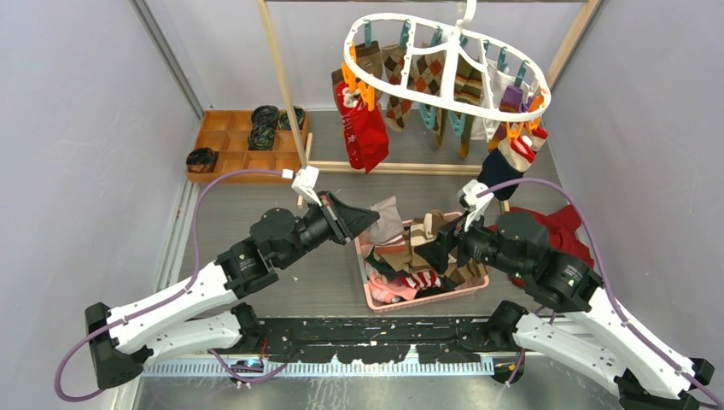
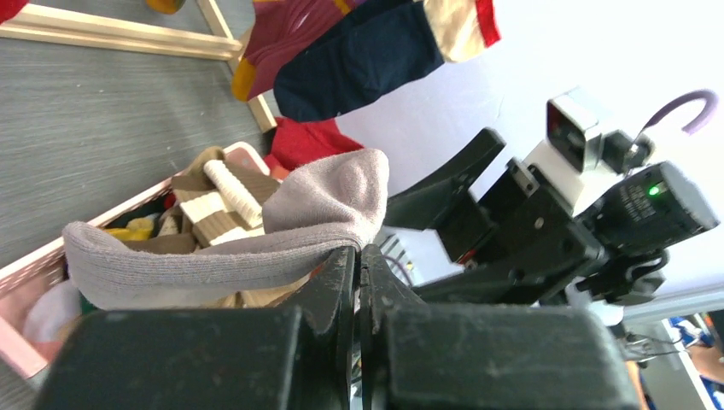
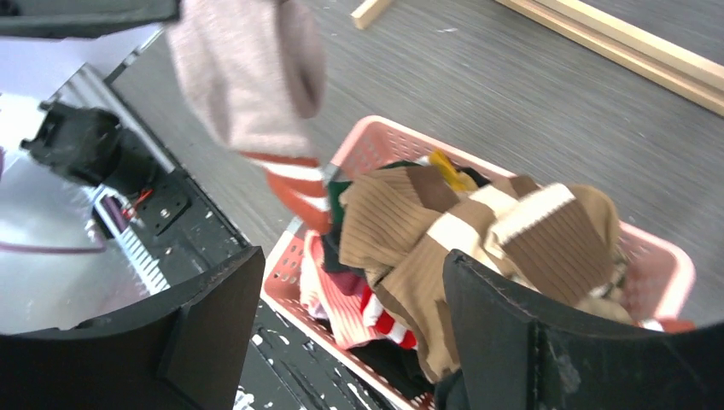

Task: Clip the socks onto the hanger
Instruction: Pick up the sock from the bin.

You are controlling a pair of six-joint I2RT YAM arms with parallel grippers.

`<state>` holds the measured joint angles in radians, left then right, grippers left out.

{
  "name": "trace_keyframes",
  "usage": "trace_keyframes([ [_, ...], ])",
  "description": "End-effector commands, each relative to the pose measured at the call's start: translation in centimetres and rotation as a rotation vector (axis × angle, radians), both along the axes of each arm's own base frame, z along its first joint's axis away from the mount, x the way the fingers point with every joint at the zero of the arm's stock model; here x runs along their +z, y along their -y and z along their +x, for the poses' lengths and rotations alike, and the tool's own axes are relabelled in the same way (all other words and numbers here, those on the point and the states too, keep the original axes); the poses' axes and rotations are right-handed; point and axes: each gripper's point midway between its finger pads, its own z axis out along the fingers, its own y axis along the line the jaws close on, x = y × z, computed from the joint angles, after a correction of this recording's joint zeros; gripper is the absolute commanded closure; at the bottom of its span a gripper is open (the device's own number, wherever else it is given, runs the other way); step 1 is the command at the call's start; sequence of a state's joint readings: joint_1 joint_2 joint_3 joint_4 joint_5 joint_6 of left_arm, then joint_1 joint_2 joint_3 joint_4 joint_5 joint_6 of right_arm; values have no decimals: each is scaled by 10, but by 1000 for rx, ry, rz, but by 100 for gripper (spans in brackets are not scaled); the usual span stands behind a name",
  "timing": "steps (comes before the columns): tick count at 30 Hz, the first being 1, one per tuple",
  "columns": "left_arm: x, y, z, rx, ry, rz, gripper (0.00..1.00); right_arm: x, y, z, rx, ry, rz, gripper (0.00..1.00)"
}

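the left gripper (image 2: 359, 256) is clamped on a grey sock (image 2: 256, 239), holding it above the far left corner of the pink basket (image 3: 376, 137). the right gripper (image 1: 437, 248) hovers over the heaped socks (image 3: 478, 231) in the basket, jaws apart and gripping nothing. the white hanger (image 1: 427, 96) hangs at the far side with several socks clipped to it.
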<state>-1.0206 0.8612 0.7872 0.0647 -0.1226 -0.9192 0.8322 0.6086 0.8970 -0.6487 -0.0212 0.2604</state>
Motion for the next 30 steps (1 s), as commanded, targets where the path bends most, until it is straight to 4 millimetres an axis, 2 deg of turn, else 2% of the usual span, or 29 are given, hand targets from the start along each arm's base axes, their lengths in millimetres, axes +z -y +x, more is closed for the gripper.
trace_keyframes([
  [1,53,-1,8,45,1,-167,100,27,-35,-10,215,120,83,16],
  [9,70,11,8,10,-23,-236,100,36,-60,7,276,204,73,11],
  [14,70,16,9,-1,-28,-237,100,37,-68,22,232,211,86,15],
  [16,69,16,10,4,-28,-234,100,39,-67,24,224,217,91,19],
  [23,54,8,27,97,-58,-227,100,36,-72,10,260,127,133,86],
  [26,44,8,34,127,-73,-205,100,38,-71,6,249,92,163,98],
  [28,35,9,38,135,-80,-181,100,40,-70,5,233,69,187,99],
  [30,23,8,41,144,-75,-138,95,42,-68,4,203,32,208,99],
])
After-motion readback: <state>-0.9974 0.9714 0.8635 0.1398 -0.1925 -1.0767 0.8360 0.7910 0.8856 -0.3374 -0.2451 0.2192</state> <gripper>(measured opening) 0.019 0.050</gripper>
